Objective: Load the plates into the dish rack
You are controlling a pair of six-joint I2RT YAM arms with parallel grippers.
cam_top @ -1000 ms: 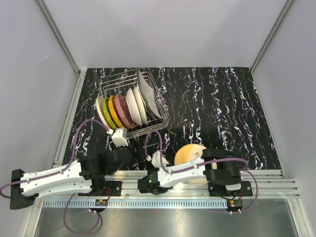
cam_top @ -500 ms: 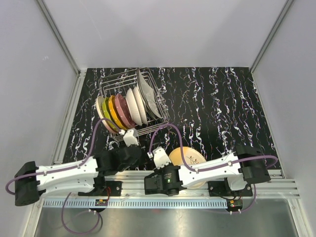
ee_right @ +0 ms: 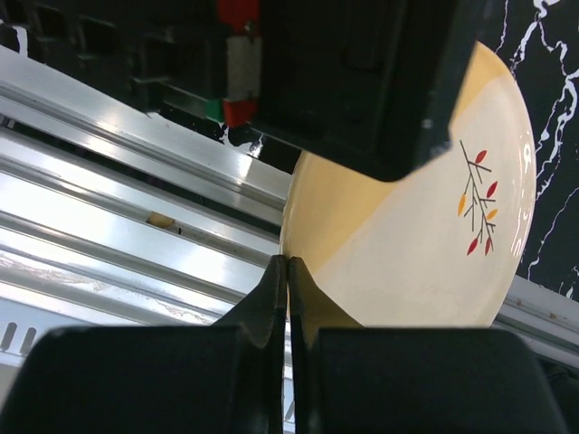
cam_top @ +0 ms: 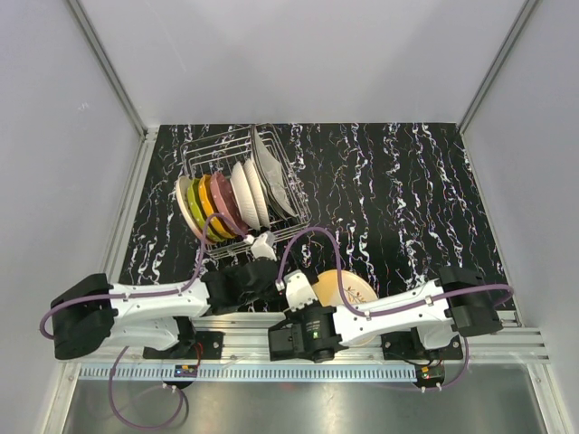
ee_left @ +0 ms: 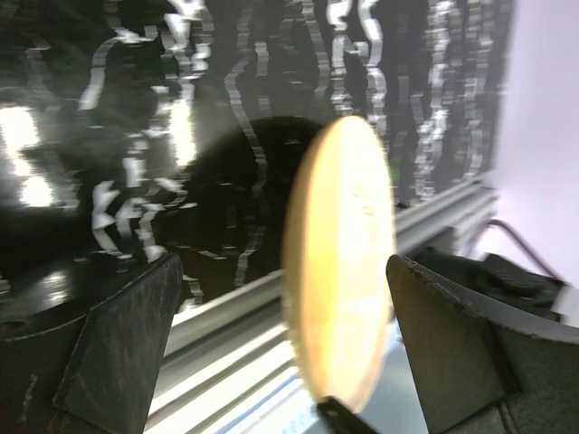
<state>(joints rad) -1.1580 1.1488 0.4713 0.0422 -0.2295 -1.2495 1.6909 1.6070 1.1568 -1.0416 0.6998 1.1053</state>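
Note:
The wire dish rack stands at the back left with several plates upright in it: cream, lime-green, orange, pink and white. One more cream plate with a small leaf sprig is held on edge over the table's near edge. My right gripper is shut on the lower rim of this plate. My left gripper is open by the rack's front right corner. The plate appears blurred and edge-on between its fingers; I cannot tell if it is touched.
The aluminium rail runs along the near edge, under the held plate. Purple cables loop over both arms near the rack's front. Grey walls close in the black marbled table on three sides.
My left gripper has swung right along the rack's front toward the held plate. The right arm's elbow has swung out to the right, and the plate now stands more on edge.

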